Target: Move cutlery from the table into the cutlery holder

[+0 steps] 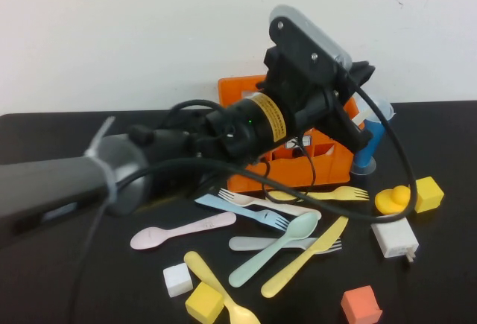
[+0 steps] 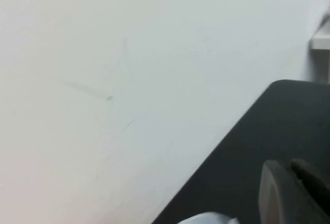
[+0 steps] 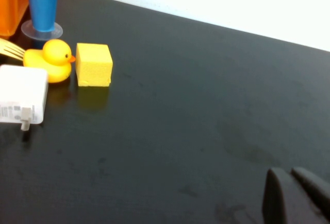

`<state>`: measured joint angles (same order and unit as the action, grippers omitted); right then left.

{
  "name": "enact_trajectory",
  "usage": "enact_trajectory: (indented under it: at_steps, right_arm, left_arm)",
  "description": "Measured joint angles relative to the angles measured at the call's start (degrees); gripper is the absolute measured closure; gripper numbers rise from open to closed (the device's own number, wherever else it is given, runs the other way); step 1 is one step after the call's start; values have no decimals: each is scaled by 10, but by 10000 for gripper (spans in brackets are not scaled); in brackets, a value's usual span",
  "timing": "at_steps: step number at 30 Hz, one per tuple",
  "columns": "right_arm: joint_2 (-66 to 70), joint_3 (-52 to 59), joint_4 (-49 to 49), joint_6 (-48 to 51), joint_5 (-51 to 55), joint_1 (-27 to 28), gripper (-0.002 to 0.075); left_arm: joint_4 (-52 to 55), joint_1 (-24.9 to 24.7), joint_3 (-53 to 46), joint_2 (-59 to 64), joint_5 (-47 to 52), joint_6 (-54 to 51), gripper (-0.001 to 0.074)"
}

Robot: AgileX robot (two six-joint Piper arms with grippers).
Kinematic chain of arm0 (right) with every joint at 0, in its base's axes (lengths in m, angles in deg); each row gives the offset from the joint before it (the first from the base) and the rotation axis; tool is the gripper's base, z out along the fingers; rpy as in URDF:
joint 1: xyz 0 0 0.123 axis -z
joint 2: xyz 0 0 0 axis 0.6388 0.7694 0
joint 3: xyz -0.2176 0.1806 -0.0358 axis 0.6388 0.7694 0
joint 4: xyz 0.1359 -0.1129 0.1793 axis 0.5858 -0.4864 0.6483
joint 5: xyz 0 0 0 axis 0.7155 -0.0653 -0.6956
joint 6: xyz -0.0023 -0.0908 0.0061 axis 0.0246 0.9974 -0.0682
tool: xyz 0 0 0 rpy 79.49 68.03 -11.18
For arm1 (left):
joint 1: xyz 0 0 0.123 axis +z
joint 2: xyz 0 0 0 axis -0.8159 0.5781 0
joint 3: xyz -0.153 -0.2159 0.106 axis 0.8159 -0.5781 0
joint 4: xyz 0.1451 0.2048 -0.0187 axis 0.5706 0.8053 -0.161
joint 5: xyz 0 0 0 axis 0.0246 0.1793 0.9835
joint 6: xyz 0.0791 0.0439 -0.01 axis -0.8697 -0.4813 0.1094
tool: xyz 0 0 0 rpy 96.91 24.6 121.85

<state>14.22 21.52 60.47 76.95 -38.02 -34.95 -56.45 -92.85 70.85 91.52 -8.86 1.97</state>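
Observation:
The orange cutlery holder (image 1: 242, 89) stands at the back middle of the black table (image 1: 447, 279), mostly hidden behind my left arm. My left gripper (image 1: 358, 134) hangs over the holder's right end; its fingers (image 2: 273, 183) are shut with nothing seen between them. Cutlery lies in front of the holder: a pink spoon (image 1: 182, 229), a blue fork (image 1: 242, 211), a white fork (image 1: 272, 203), a yellow fork (image 1: 332, 194), a mint spoon (image 1: 276, 248), a grey fork (image 1: 250, 243), a yellow knife (image 1: 302, 261) and a yellow spoon (image 1: 216, 290). My right gripper (image 3: 289, 171) is shut and empty over bare table to the right.
A blue cup (image 1: 370, 141) stands right of the holder. A yellow duck (image 1: 393, 199), a yellow cube (image 1: 428, 194) and a white charger (image 1: 395, 238) lie at the right. A white cube (image 1: 177, 279), another yellow cube (image 1: 203, 303) and an orange cube (image 1: 361, 305) lie near the front.

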Motion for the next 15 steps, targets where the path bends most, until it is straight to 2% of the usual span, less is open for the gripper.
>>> enact_trajectory:
  at_steps: [15]
  right_arm:
    - [0,0,0,0,0,0,729]
  left_arm:
    - [16,-5,-223,-195,13,65,735]
